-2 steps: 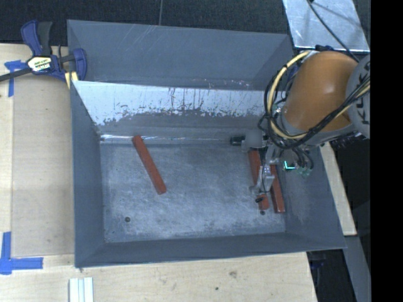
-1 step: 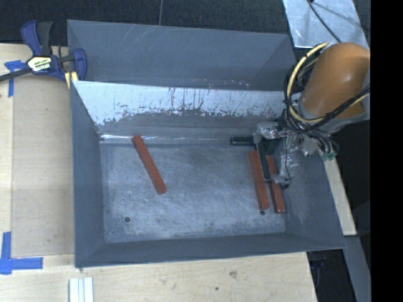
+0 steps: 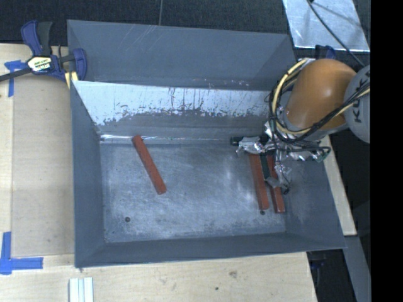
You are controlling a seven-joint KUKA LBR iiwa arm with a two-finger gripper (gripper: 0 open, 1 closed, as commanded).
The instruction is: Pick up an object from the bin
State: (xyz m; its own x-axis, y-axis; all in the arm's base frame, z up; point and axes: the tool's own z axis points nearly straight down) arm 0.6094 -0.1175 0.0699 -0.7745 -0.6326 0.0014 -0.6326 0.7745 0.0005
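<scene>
My gripper (image 3: 275,176) hangs low at the right side of the bin, right over two reddish-brown sticks. One stick (image 3: 259,184) lies lengthwise just left of the fingers, and the other stick (image 3: 278,201) shows below them, partly covered by the gripper. A third reddish-brown stick (image 3: 149,165) lies slanted on the bin floor at the left, far from the gripper.
The arm with its orange cover and cables reaches in over the bin's right wall. A small dark speck (image 3: 128,219) lies on the floor near the front left.
</scene>
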